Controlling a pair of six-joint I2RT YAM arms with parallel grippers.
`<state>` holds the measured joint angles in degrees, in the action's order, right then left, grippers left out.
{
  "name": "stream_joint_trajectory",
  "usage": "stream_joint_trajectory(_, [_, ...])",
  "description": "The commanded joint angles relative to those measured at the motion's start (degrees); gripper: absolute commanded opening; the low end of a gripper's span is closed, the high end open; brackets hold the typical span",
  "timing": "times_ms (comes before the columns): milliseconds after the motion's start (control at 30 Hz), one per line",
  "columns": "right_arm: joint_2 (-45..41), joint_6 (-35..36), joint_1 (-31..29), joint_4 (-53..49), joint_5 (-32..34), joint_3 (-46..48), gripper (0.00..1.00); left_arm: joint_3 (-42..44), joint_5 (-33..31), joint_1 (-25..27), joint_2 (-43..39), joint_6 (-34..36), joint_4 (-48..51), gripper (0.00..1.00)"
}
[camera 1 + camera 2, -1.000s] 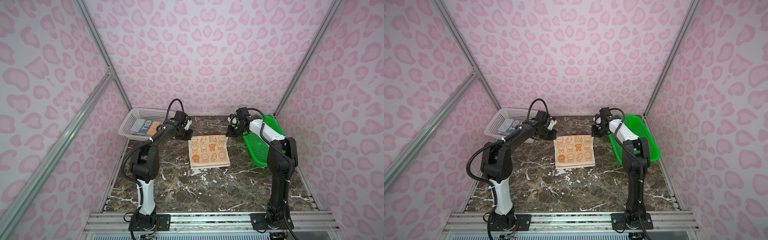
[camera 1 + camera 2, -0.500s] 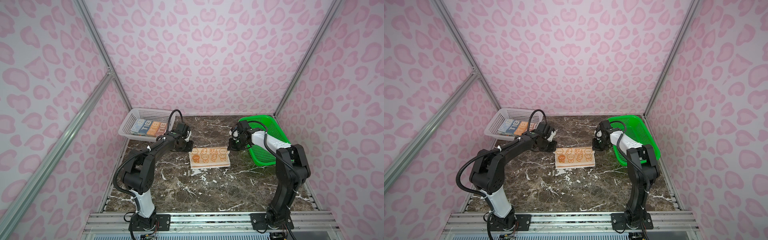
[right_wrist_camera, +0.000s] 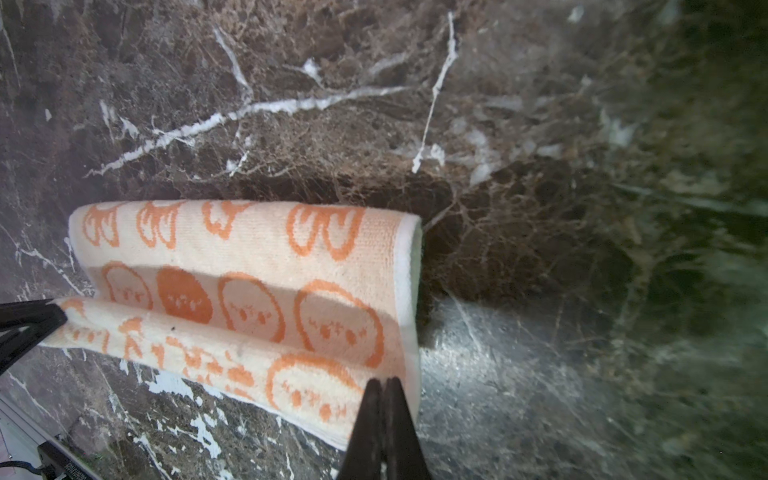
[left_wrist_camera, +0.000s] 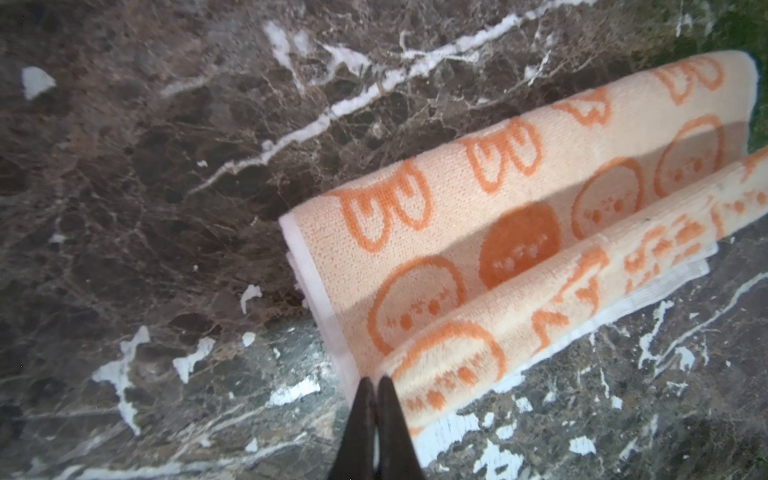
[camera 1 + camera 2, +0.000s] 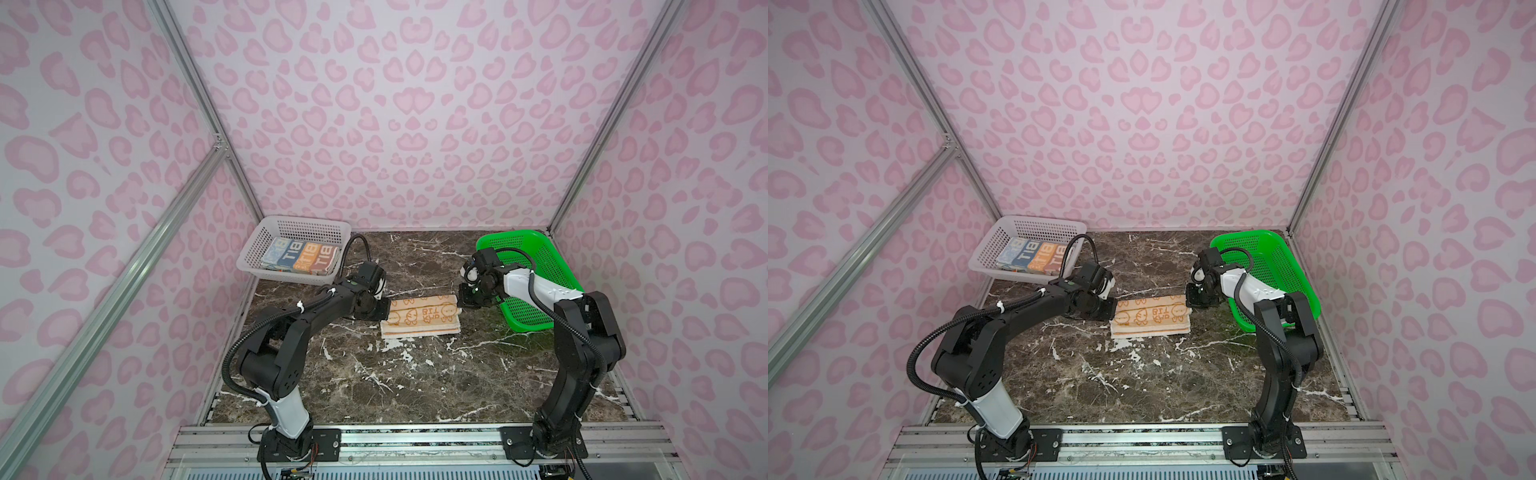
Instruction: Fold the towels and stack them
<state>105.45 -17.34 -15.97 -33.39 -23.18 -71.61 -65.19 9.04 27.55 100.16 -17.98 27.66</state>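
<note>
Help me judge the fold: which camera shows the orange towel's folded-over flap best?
The right wrist view: the orange towel lies whole in frame, its flap raised off the layer beneath. The left wrist view shows the towel close too, but crops the flap's far end. Both top views show it small, as a narrow strip.

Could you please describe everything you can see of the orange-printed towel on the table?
The orange towel is cream terry cloth with orange rabbit faces, ears and letters and a white hem. It lies on the marble table, partly folded over itself, its top flap's corners pinched by the shut left gripper and right gripper.
</note>
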Motion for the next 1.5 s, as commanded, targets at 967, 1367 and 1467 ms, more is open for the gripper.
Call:
stream_joint_trajectory(967, [-6.5, -6.6, -4.1, 7.5, -6.0, 6.1, 0.79, -3.7, 6.2, 6.6, -2.7, -12.1, -5.9, 0.9])
stream_joint_trajectory(1367, [-6.6, -7.8, -4.3, 12.8, -8.0, 16.5, 0.83, 5.1, 3.9, 7.9, 1.5, -12.8, -7.0, 0.93])
stream_joint_trajectory(1467, [-6.2, -7.7, -4.3, 12.8, -8.1, 16.8, 0.84, 4.4, 2.2, 7.9, 2.4, -11.7, -5.5, 0.93])
